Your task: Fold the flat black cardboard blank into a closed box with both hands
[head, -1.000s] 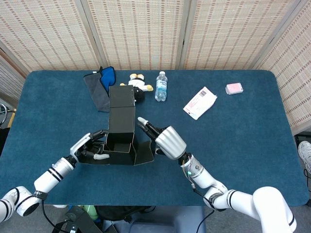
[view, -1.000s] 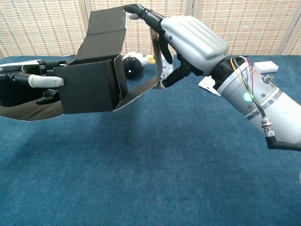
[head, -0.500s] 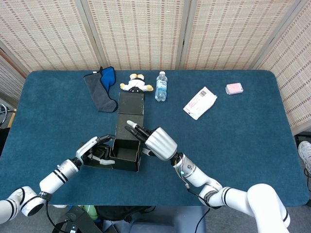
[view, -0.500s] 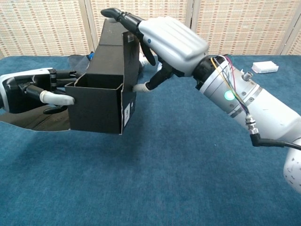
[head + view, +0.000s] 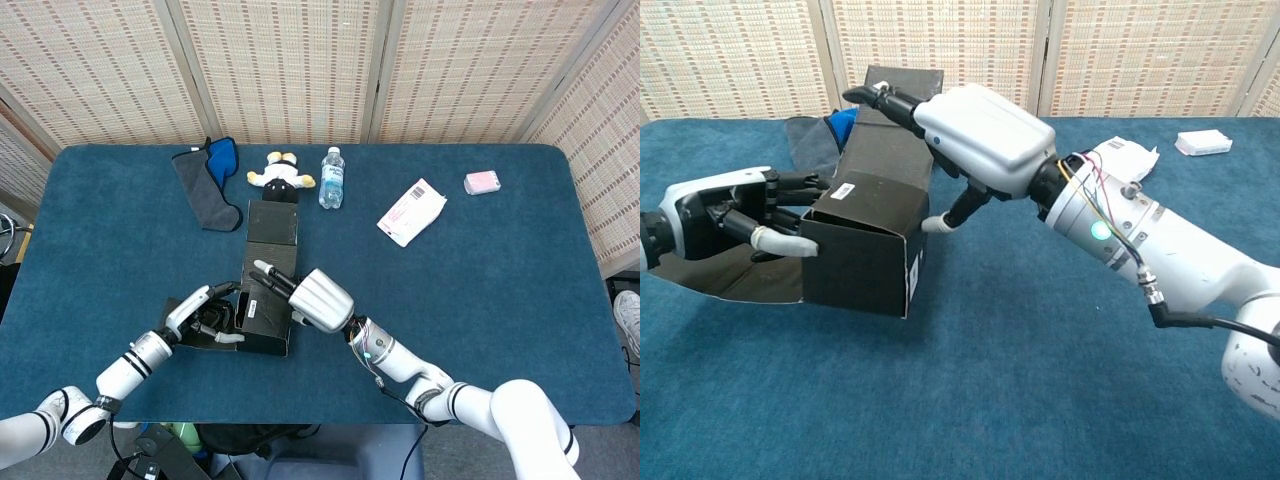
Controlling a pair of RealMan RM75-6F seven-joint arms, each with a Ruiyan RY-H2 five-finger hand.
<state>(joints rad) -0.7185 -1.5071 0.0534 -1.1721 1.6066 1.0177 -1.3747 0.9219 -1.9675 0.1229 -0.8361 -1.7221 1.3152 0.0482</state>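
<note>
Right hand (image 5: 980,135): palm down over the top of the black cardboard box (image 5: 865,250), fingers stretched along the long lid panel, thumb at the box's right side; it presses on the card and grips nothing. In the head view the same hand (image 5: 318,298) covers the box's right upper edge.

Left hand (image 5: 725,210): at the box's left side, fingers curled against the wall, thumb laid along the front left corner; whether it clamps the wall or only braces it cannot be told. Head view (image 5: 205,318) shows it between a loose side flap and the box body.

Box (image 5: 262,318): half formed, held just above the blue table (image 5: 480,300), near the front edge, left of centre; lid panel runs from it toward the far side; one flap sticks out above the cloth at left.

Beyond, along the far edge: grey and blue cloth (image 5: 205,180), small plush toy (image 5: 280,172), water bottle (image 5: 331,178), white packet (image 5: 411,211), pink block (image 5: 481,182)
</note>
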